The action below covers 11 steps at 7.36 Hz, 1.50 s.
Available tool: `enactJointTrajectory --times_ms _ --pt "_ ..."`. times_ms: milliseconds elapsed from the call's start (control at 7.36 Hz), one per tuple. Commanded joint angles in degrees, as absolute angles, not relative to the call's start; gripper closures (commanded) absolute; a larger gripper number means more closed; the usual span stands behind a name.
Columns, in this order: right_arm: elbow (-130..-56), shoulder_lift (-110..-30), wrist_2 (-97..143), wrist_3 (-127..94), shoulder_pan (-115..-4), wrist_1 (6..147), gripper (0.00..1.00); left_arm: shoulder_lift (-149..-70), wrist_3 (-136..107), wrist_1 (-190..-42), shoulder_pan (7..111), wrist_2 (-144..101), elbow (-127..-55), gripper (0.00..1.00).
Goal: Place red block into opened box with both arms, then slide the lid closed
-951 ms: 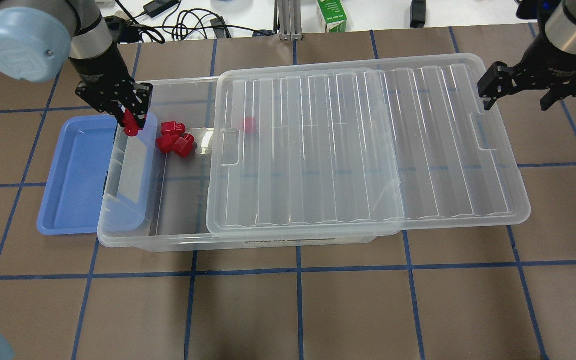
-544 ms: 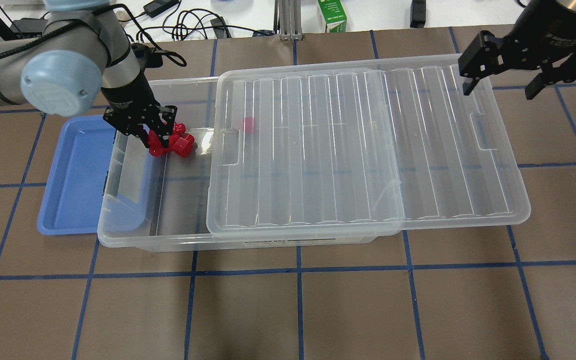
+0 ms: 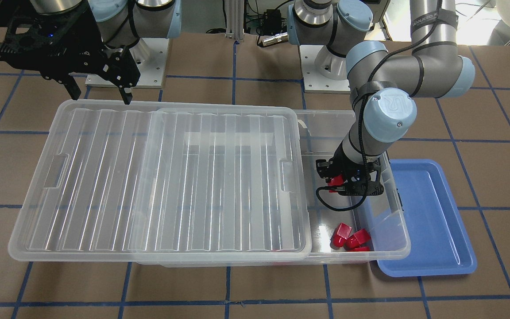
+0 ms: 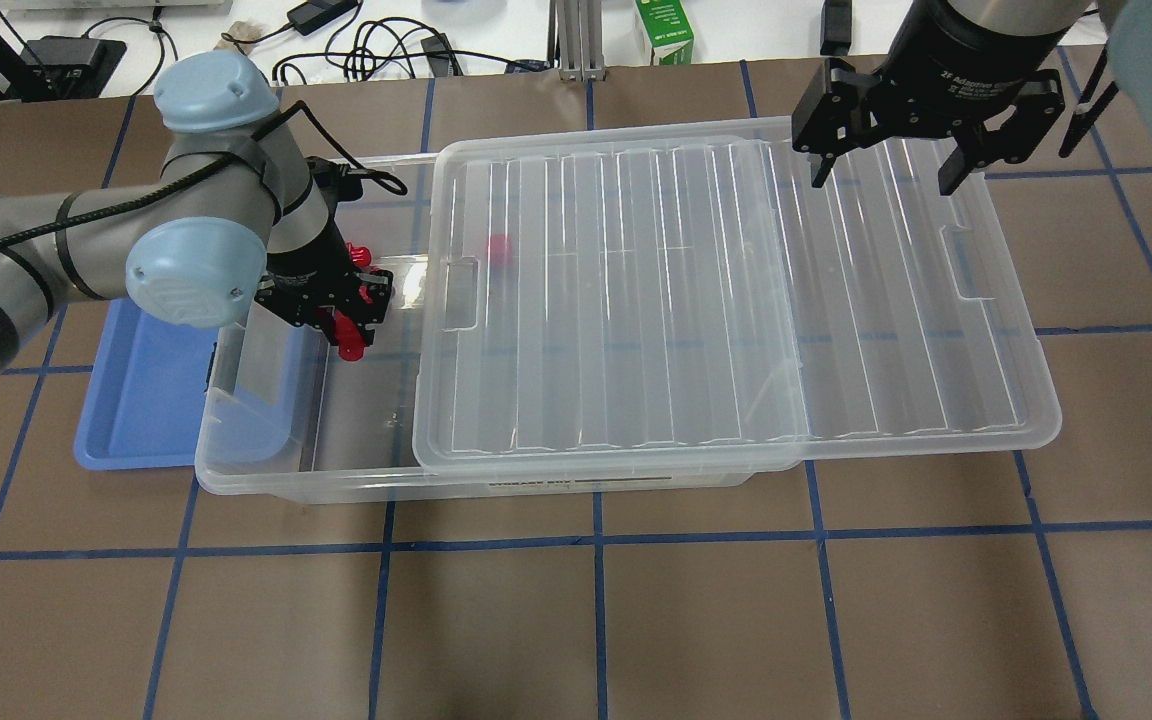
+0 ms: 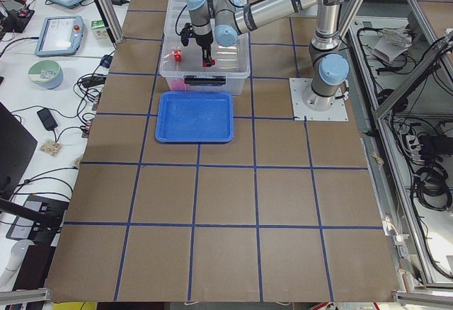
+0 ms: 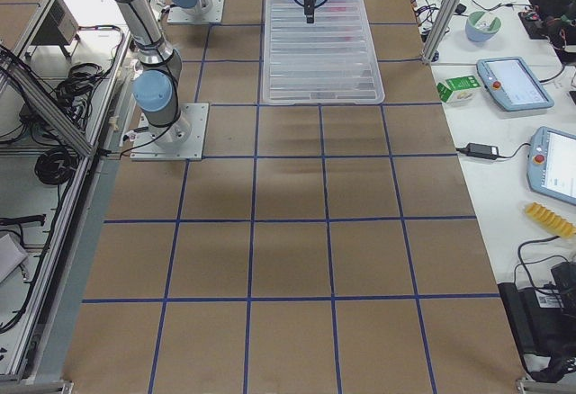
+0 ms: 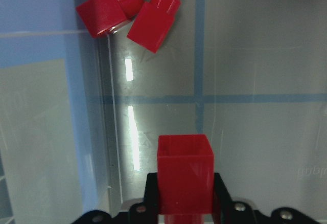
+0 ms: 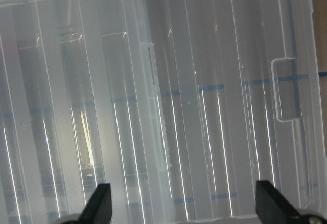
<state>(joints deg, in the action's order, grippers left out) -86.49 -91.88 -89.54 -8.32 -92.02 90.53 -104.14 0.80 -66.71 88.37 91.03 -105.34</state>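
Note:
The clear box (image 4: 296, 485) lies across the table, and its ribbed lid (image 4: 736, 300) is slid toward the right, leaving the left end uncovered. My left gripper (image 4: 346, 332) hangs inside that opening, shut on the red block (image 4: 350, 346). The left wrist view shows the block (image 7: 184, 175) clamped upright above the box floor. In the front view the left gripper (image 3: 341, 184) sits above the floor with the red block (image 3: 335, 179) in it. My right gripper (image 4: 886, 170) is open over the lid's far edge, and its fingers (image 8: 99, 203) are spread above the ribs.
Loose red pieces (image 3: 350, 239) lie in the box corner and show as a cluster (image 7: 130, 14) in the left wrist view. Another red piece (image 4: 499, 248) shows under the lid. A blue tray (image 4: 136, 400) lies partly under the box's left end. Cables and a green carton (image 4: 664, 35) sit beyond the table.
My left gripper carried the red block rightward from the box's left rim into the opening, toward the near side. My right gripper moved leftward from beyond the lid's right end to above its far edge.

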Motion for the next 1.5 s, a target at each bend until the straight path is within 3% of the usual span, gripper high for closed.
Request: enactJointTrajectory --times_ms 0,951,1087,1359 --pt "-86.8 -91.9 -90.4 -8.3 -92.2 90.6 0.00 -104.5 0.7 -62.5 87.8 91.0 -108.5 1.00" --pt "-87.9 -92.0 -90.2 -9.0 -92.2 90.7 0.00 -105.4 -0.3 -60.6 85.6 88.0 -113.9 1.00" --pt "-87.8 -91.9 -90.1 -9.0 -92.2 90.8 0.00 -105.7 -0.4 -60.5 85.8 88.3 -115.1 0.93" --pt "-87.9 -91.9 -89.8 -9.7 -92.2 90.9 0.00 -104.9 -0.3 -59.1 85.4 88.3 -114.4 0.23"
